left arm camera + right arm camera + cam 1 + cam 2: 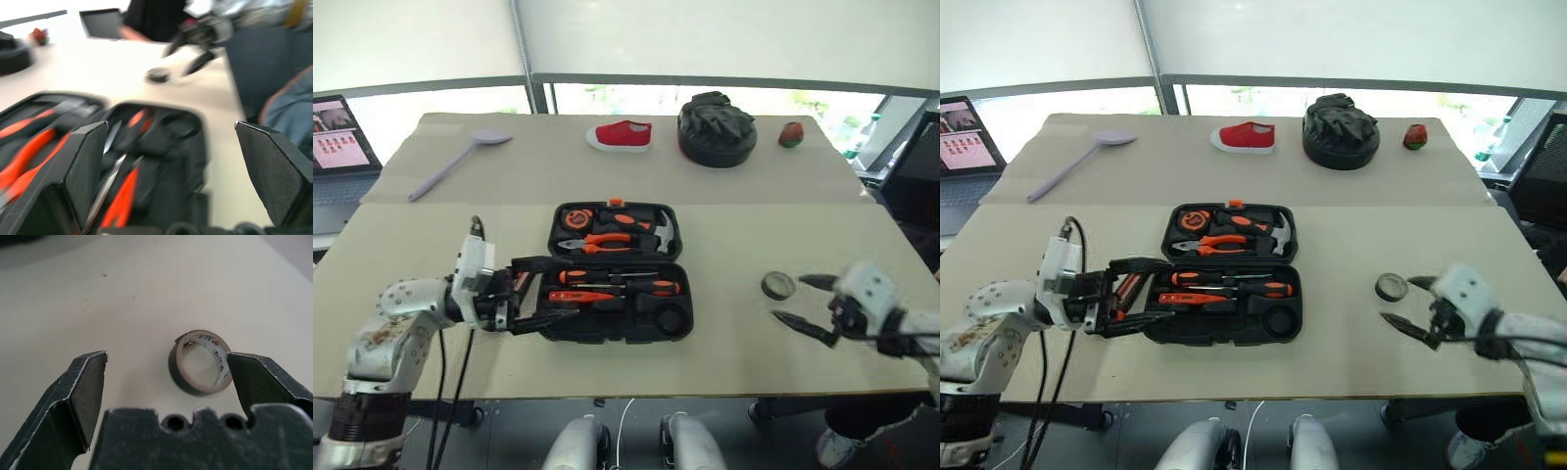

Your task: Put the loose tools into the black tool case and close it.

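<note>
The black tool case (677,323) lies open in the middle of the table. Its near half holds three screwdrivers: two black-and-orange (651,287) and one orange-red (579,296). My left gripper (563,289) is open at the case's left end, level, with its fingers (88,166) over the slots and nothing held. Something orange and black (1124,290) shows between those fingers; I cannot tell what it is. The grey tape roll (778,285) lies on the table right of the case. My right gripper (787,297) is open just short of the tape roll (200,363), which sits close to one finger (254,377).
Pliers (597,241), a hammer (661,233) and a tape measure (576,217) fill the case's far half. At the back lie a lilac spoon (460,162), a red shoe (622,135), a round black bag (717,129) and a small red thing (791,134). A laptop (337,147) stands left.
</note>
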Tool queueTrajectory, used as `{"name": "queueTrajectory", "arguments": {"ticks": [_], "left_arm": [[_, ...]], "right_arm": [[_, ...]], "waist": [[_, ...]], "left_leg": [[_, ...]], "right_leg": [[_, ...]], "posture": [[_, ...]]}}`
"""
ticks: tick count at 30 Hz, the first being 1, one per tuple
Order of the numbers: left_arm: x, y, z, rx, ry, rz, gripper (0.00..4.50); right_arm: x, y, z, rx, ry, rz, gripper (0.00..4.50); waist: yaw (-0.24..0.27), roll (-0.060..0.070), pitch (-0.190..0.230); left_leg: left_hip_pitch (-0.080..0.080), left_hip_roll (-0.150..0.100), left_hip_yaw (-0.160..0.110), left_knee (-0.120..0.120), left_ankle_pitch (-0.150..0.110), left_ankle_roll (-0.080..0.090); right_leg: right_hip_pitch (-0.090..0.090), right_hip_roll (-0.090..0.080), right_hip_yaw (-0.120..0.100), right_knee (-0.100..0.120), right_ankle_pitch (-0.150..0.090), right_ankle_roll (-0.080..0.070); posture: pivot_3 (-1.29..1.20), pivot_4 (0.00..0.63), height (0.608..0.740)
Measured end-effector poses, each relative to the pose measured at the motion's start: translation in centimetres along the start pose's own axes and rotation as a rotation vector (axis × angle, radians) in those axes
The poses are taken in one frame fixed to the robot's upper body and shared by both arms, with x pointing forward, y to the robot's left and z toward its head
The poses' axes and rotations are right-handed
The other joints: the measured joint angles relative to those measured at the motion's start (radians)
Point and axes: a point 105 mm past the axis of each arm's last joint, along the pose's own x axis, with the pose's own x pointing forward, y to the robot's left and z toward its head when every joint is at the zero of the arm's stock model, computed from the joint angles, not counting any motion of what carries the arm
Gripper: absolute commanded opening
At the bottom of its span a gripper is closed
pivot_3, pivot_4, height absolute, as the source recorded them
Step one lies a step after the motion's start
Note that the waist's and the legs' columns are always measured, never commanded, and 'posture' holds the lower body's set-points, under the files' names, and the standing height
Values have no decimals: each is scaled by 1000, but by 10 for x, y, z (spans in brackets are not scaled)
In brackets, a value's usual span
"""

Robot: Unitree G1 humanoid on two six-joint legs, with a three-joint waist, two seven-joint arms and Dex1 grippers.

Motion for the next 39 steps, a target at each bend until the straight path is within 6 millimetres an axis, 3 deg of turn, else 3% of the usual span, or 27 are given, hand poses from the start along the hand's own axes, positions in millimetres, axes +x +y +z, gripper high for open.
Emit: {"name": "queueTrajectory", "arguments": {"ticks": [4,7,9,12,14,19,22,25,27,29,35,39], "left_arm": [[-6,0,-1,-14,10,41,4466],[-17,3,-2,-14,22,102,4466],[-33,7,-10,-33,51,183,4466],[-73,16,-28,-93,115,372,4466],[-114,15,-46,-142,184,532,4466],[-202,-8,-70,-211,306,898,4466],[-235,-27,-73,-234,357,1042,4466],[-255,-42,-77,-294,409,1141,4466],[-257,-43,-78,-332,411,1182,4466],[-244,-35,-70,-344,367,1156,4466],[-161,16,-44,-343,316,948,4466],[-128,36,-51,-370,332,945,4466]], "right_arm": [[12,5,0,16,-6,59,4500],[17,12,18,-19,-124,100,4500],[17,25,44,-58,-321,144,4500],[14,50,74,-55,-567,227,4500],[8,60,87,-31,-669,245,4500],[5,84,110,-44,-817,271,4500],[3,94,117,-34,-857,265,4500],[0,104,117,-22,-867,277,4500],[0,107,115,-17,-863,285,4500],[0,107,115,-16,-862,282,4500],[2,100,124,-54,-877,273,4500],[4,100,124,-54,-870,274,4500]], "waist": [[3,0,0],[-1,0,0],[-9,0,0],[-12,0,0],[-13,0,0],[-12,0,0],[0,0,0],[3,-1,0],[7,-1,0],[10,-2,-1],[9,-2,-1],[-6,-2,-1]], "left_leg": [[-2,0,-2,-1,0,0],[-2,0,-1,-1,-1,1],[0,1,-1,-1,-1,1],[2,2,-1,-2,-1,1],[2,3,-1,-2,-1,0],[2,3,-1,-3,-3,-3],[3,3,-1,-3,-7,-10],[3,2,-1,-3,-7,-10],[3,2,-1,-2,-7,-11],[3,2,-1,-2,-7,-12],[5,0,-1,-2,-6,-12],[4,0,0,-3,-4,-13]], "right_leg": [[-1,1,0,-1,0,0],[-1,1,-1,-2,0,1],[1,2,-1,-3,1,1],[1,2,-1,-2,1,1],[1,2,0,-2,1,0],[0,-1,-1,-3,1,-1],[-2,-4,-2,-3,1,-1],[-1,-5,-3,-3,1,0],[0,-6,-4,-3,1,0],[0,-6,-4,-3,1,0],[0,-6,-4,-1,2,1],[0,0,-4,1,2,0]], "posture": [[0,150,740],[0,150,740],[0,150,740],[0,150,740],[0,150,740],[0,150,740],[0,150,740],[0,150,740],[0,150,740],[0,150,740],[0,150,740],[0,150,740]]}}
